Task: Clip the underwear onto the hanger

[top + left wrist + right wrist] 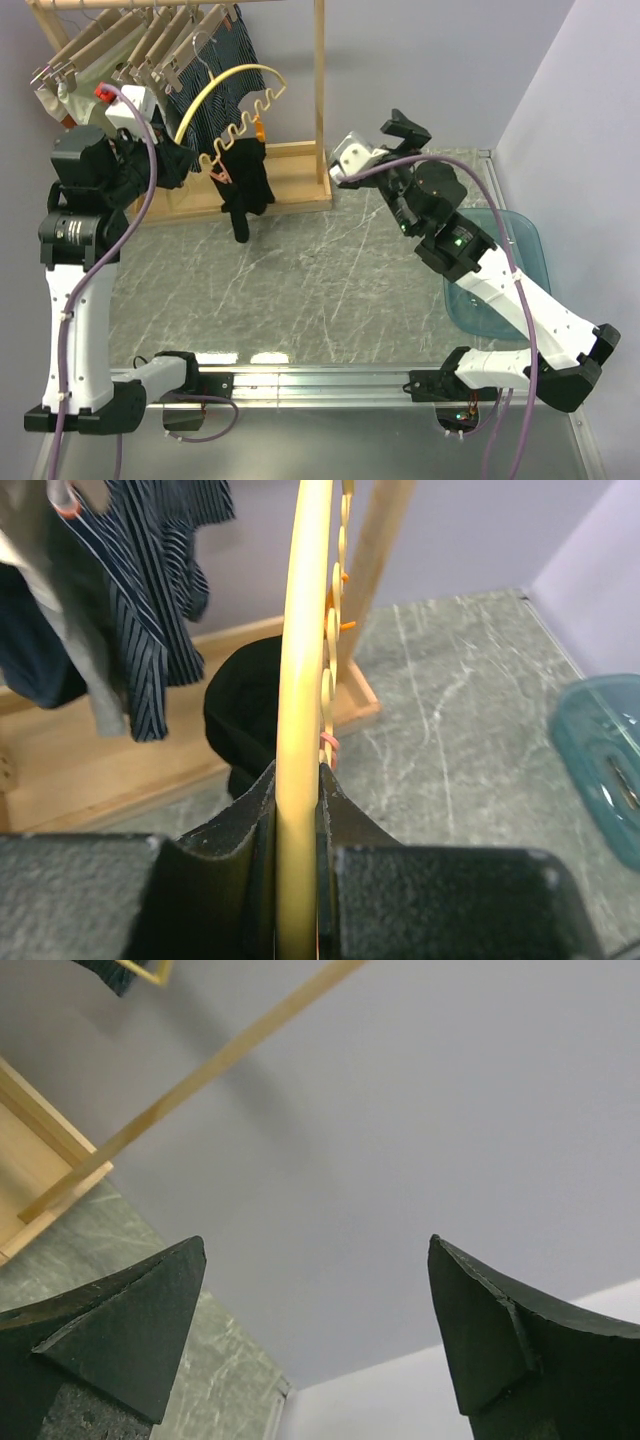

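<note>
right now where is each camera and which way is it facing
top external: above and behind the arms, looking down on the table; both arms and bases show.
left wrist: on the left hand, looking along the hanger it grips; its fingers show.
right wrist: on the open right hand, aimed at the wall; both fingertips show.
Shared: top and left wrist both see the hanger, underwear and bin.

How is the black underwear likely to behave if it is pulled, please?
Probably floppy: the underwear droops in a limp bunch below the hanger. Likely light, since the thin hanger shows no visible sag. It may swing rather than resist.
</note>
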You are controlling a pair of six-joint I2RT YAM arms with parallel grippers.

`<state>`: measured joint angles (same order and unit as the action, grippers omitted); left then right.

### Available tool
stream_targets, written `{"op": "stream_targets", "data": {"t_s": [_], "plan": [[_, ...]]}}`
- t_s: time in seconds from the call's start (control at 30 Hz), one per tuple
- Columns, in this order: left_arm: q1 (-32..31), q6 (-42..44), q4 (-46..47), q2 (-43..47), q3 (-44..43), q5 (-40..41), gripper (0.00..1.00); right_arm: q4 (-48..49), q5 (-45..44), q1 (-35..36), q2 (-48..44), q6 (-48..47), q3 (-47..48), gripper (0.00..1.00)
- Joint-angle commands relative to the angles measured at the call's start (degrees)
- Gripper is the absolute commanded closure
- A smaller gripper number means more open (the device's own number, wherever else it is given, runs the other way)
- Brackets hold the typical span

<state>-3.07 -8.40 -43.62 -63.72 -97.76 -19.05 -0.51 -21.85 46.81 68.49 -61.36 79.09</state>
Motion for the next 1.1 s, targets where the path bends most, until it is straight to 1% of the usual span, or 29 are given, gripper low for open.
{"op": "stream_targets", "data": {"t_s": [0.0, 0.1, 0.2, 0.4, 0.53, 0.73, 0.83, 1.07], "plan": [[0.17, 1.37, 6.87, -2.01, -5.16, 3.05, 1.00, -1.42, -0.65, -3.03, -1.43, 5.11, 3.96, 0.01], [0.17, 1.11, 9.51, -4.74, -7.53, 2.70, 1.00, -2.56, -0.13, -5.40, -1.95, 7.04, 4.14, 0.01], [0.17, 0.85, 12.93, -7.81, -8.77, 2.26, 1.00, -3.17, 0.31, -6.29, -2.74, 8.10, 3.62, 0.00], [0.08, -1.96, 19.52, -13.61, -11.49, -0.72, 1.00, -3.27, 0.66, -6.46, -3.19, 8.19, 3.35, 0.00], [0.08, -3.46, 23.12, -17.74, -14.30, -0.90, 1.00, -2.91, 1.02, -6.64, -2.92, 8.45, 2.91, 0.00], [-0.36, -4.08, 23.66, -24.07, -19.84, -0.37, 1.00, -2.65, 0.84, -6.64, -2.04, 8.89, 3.00, 0.00], [-1.40, -2.59, 27.87, -23.82, -16.26, 1.20, 1.00, -2.38, 0.67, -6.73, -1.61, 9.15, 3.87, 0.00], [-3.17, -2.05, 30.61, -24.25, -11.67, 2.00, 1.00, -1.33, 0.66, -6.99, -0.90, 8.98, 3.53, 0.00]]}}
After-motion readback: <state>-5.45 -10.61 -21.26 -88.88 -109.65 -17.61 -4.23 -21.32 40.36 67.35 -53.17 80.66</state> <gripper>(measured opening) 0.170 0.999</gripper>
